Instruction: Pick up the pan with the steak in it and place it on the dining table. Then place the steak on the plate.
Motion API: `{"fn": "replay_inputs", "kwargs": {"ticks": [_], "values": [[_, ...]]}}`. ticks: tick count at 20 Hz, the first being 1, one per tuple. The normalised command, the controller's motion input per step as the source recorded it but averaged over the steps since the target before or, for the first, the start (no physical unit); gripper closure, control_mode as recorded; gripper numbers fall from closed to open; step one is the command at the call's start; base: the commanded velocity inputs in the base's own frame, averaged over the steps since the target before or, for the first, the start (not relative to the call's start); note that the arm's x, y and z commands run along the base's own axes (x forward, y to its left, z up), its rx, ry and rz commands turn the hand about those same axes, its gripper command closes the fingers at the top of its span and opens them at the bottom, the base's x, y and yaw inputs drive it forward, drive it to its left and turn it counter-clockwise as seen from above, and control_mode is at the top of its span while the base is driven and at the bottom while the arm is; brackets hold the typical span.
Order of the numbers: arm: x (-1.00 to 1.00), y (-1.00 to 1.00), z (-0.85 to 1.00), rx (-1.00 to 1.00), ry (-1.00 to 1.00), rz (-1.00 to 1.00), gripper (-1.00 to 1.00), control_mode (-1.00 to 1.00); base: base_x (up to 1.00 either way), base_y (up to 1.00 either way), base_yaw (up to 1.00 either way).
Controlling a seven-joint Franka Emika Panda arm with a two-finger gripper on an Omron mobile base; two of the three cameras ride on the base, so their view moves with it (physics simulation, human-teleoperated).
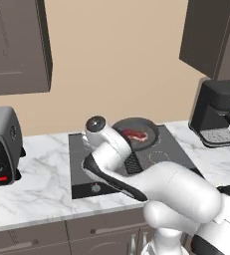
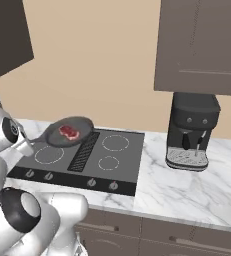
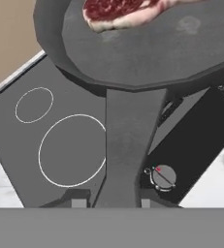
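Note:
The dark grey pan [image 2: 79, 136] hangs slightly above the black stove [image 2: 118, 156], tilted, with the red steak [image 2: 69, 131] lying in it. In the hand view the pan [image 3: 152, 53] spans the top, the steak [image 3: 116, 12] is at its far side, and the straight handle [image 3: 128, 145] runs down between my fingertips [image 3: 78, 201]. My gripper [image 3: 112, 201] is shut on that handle. From the left base view the pan [image 1: 146, 127] and steak [image 1: 135, 134] sit just past my wrist. The dining table and the plate are out of view.
A black coffee machine [image 1: 217, 113] stands on the marble counter [image 1: 42, 174] right of the stove [image 1: 159, 155]. A grey toaster oven [image 1: 1, 145] sits at the far left. Dark wall cabinets [image 2: 202, 45] hang overhead. Stove knobs [image 3: 162, 177] line its front edge.

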Motion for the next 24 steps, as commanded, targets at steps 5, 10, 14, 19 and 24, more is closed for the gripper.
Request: {"fn": "replay_inputs", "kwargs": {"ticks": [5, 10, 14, 19, 24], "values": [[-1.00, -0.74, 0.23, 0.04, -0.04, 0.00, 1.00, -1.00, 0.00, 0.00, 0.00], [-1.00, -0.73, 0.14, 0.13, -0.04, 0.00, 1.00, -1.00, 0.00, 0.00, 0.00], [-0.95, -0.58, 0.04, 0.21, -0.03, 0.03, 1.00, -1.00, 0.00, 0.00, 0.00], [-0.20, -0.08, 0.00, 0.09, -0.01, 0.02, 1.00, -1.00, 0.00, 0.00, 0.00], [-0.01, 0.00, 0.00, 0.00, 0.00, 0.00, 1.00, -1.00, 0.00, 0.00, 0.00]]}}
